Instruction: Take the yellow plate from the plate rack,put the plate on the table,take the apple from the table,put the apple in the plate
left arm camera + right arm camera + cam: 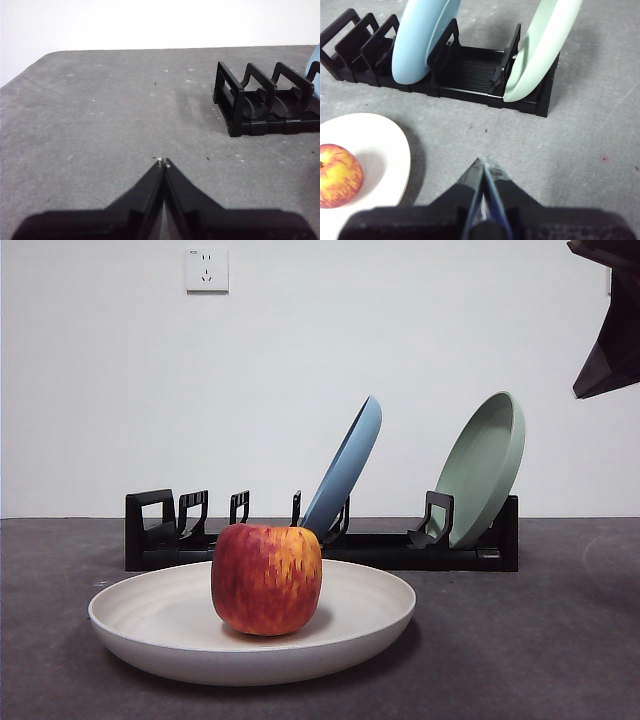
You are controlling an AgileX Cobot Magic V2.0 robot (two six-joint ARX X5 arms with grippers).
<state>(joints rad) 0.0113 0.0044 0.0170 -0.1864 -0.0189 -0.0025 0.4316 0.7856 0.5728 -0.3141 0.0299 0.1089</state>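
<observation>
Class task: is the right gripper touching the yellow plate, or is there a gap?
Apart. The right wrist view shows bare table between the right gripper and the plate holding the apple.

The red, yellow-streaked apple [266, 578] sits upright in the middle of the cream plate [150, 625], which lies flat on the grey worktop [540, 640] just before the long black rack [400, 548].

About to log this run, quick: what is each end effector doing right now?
Left end effector: closed, empty, above the table.
Right end effector: closed, empty, near the rack.
</observation>
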